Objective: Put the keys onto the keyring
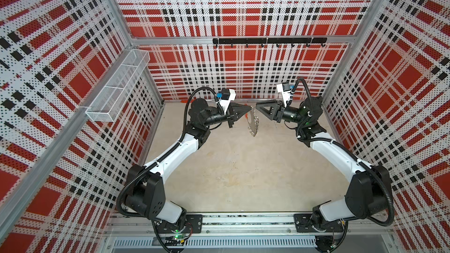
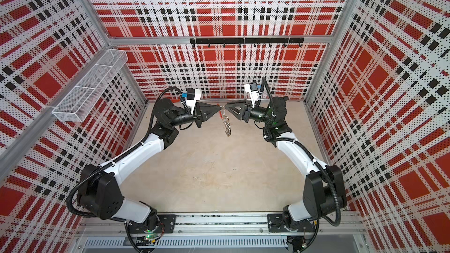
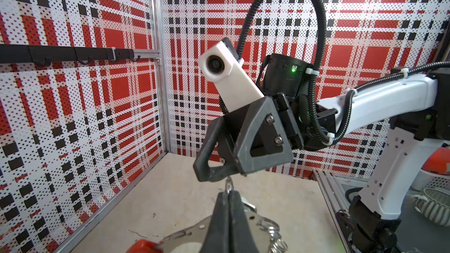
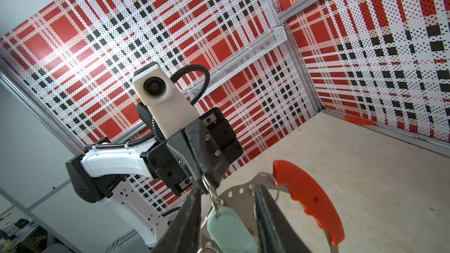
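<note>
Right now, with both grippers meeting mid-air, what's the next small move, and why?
Probably close the right gripper on the tag: it hangs between that gripper's open jaws, ungripped, while the shut left gripper holds the keyring up.

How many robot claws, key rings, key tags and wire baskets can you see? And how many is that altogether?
Robot claws: 2 (left gripper, right gripper)
Orange-handled keyring: 1
Pale teal key tag: 1
White wire basket: 1
Total: 5
</note>
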`<state>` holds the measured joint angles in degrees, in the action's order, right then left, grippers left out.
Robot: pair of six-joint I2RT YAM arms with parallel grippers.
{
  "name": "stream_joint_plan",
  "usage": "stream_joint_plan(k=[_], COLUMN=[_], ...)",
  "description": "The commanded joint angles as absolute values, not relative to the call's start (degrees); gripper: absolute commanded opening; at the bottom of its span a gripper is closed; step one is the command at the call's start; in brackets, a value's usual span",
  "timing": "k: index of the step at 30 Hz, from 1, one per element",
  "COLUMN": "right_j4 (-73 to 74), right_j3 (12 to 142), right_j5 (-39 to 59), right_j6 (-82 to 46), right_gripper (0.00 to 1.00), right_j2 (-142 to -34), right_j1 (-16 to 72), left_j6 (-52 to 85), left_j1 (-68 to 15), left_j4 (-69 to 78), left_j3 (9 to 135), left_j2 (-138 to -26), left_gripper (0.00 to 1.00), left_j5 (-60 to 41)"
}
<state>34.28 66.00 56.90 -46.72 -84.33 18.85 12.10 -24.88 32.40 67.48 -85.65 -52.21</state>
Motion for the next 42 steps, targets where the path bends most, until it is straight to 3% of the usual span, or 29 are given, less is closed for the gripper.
stream_joint_plan(k=[1, 7, 20, 26, 37, 42], right_j4=[38.06, 37.81, 36.04, 33.78, 32.87, 31.69], right_j3=[66.60, 68.31, 68.73, 68.66, 69.17, 68.88], right_j5=[59.28, 60.34, 60.07, 60.25, 64.14, 64.41], right_j6=[-47.55, -47.56, -45.70, -44.53, -47.98, -48.20], right_gripper=[0.39, 0.37, 0.17, 0.00, 0.00, 0.07], right_j2=[-84.09, -85.24, -84.72, -84.55, -86.68, -87.49], right_j1=[19.58, 20.64, 20.83, 19.98, 19.17, 20.01], left_j6=[14.88, 15.97, 16.06, 15.70, 7.73, 8.28], left_j1=[-24.96, -24.87, -24.52, -24.13, -25.22, -25.44], left_j4=[37.72, 38.16, 38.25, 38.63, 44.80, 47.16], left_j3=[67.15, 67.68, 67.68, 66.73, 61.36, 61.41], left_j2=[-84.46, -84.90, -84.73, -84.23, -80.87, -81.10], left_gripper=[0.00, 0.00, 0.00, 0.00, 0.00, 0.00], left_j5=[-52.11, -52.58, -53.09, -54.10, -54.49, -54.33])
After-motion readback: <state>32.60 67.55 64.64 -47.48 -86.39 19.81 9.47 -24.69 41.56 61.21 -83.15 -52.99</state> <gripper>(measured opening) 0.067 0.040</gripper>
